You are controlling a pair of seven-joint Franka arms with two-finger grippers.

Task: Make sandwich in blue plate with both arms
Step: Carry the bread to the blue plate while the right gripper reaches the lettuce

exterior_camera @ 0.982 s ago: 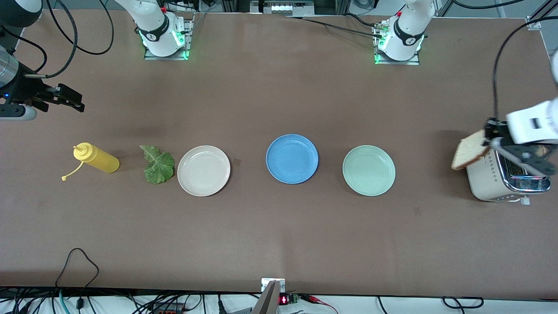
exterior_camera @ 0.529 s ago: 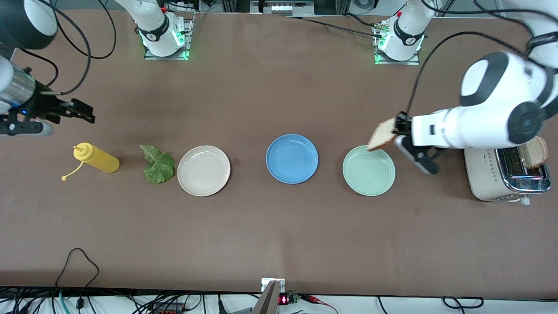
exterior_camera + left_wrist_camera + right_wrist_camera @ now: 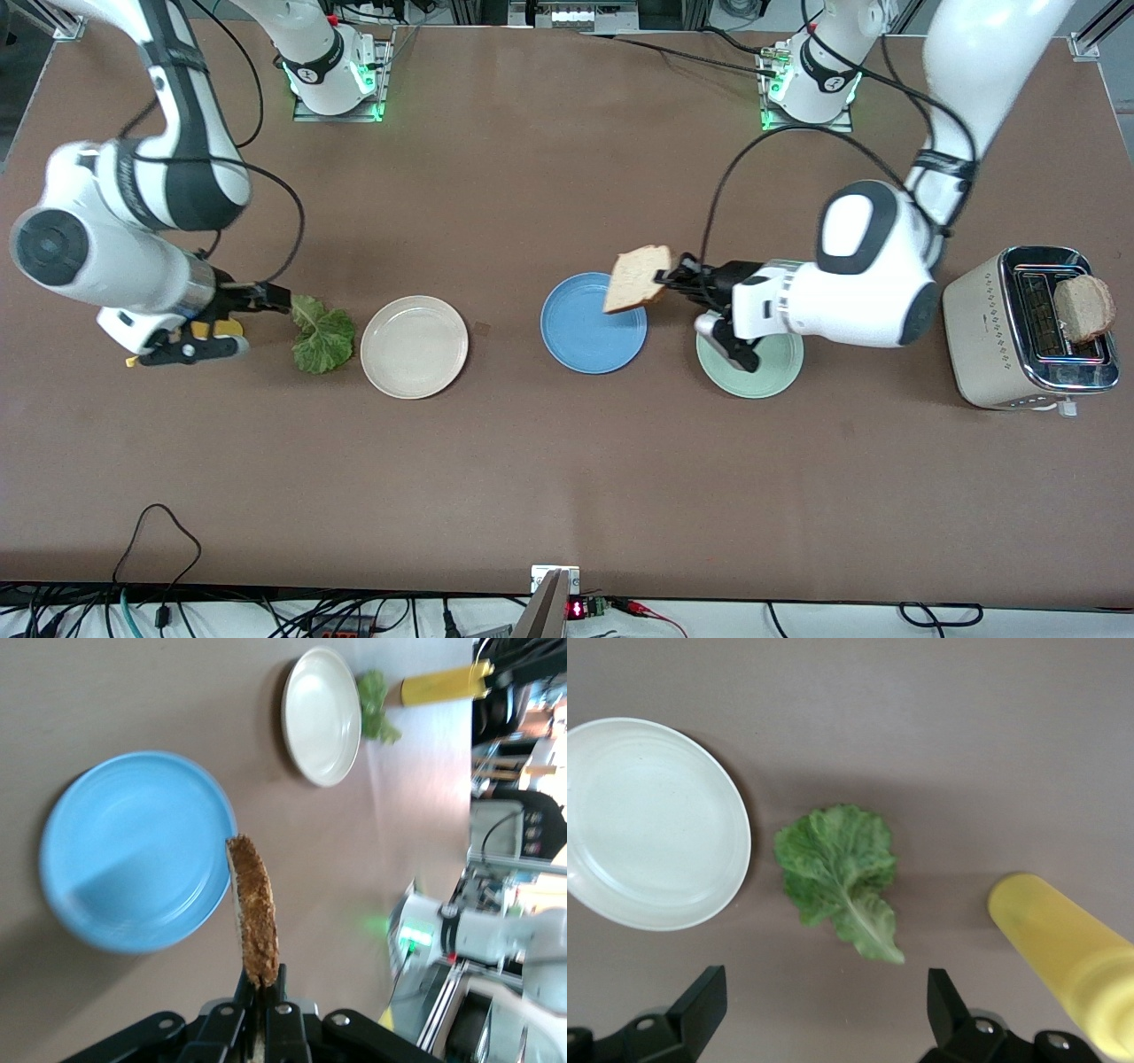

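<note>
My left gripper [image 3: 671, 275] is shut on a tan bread slice [image 3: 636, 278], holding it on edge in the air over the rim of the blue plate [image 3: 580, 337] on the left arm's side. In the left wrist view the slice [image 3: 252, 908] stands up from the closed jaws of the gripper [image 3: 264, 992], beside the bare blue plate [image 3: 133, 850]. My right gripper [image 3: 270, 301] hangs open over the table by the stem end of the green lettuce leaf [image 3: 321, 337]. The right wrist view shows the leaf [image 3: 842, 873] just ahead of the gripper [image 3: 822, 1005], whose fingers are wide apart.
A beige plate [image 3: 414, 346] lies between the lettuce and the blue plate. The pale green plate [image 3: 753, 377] lies partly under my left arm. A toaster [image 3: 1010, 346] at the left arm's end holds another bread slice [image 3: 1083, 307]. A yellow bottle [image 3: 1067, 948] lies beside the lettuce.
My left arm has carried the bread from the toaster, over the green plate, to the blue plate. My right arm has swung in from the table's end to above the lettuce.
</note>
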